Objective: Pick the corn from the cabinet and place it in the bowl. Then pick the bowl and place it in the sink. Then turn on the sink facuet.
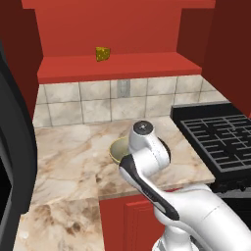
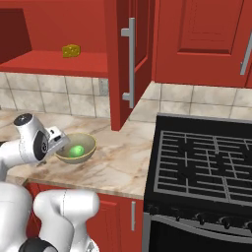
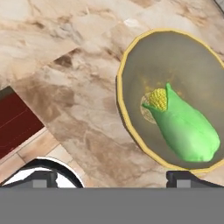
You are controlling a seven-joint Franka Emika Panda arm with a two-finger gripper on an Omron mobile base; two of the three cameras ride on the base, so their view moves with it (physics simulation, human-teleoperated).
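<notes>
The corn point(image 3: 186, 127) already lies in the bowl point(image 3: 131, 65), so the first step looks done; the bowl rests on the marble surface point(image 1: 68, 147), not yet carried to a sink, and the tap is yet to be turned on. The hand point(image 3: 111, 177) hovers just above the bowl's near rim with its tips spread wide, holding nothing. Next comes gripping the bowl, probably by its rim. The hand view shows the green husk with yellow kernels at one end, detail too small elsewhere. The left base view has the arm covering most of the bowl, leaving a sliver of rim. The right base view shows the corn as a green lump inside, plus the stove point(image 2: 206, 162) and the cabinet point(image 2: 54, 61) shelf carrying a yellow wedge point(image 2: 71, 50).
</notes>
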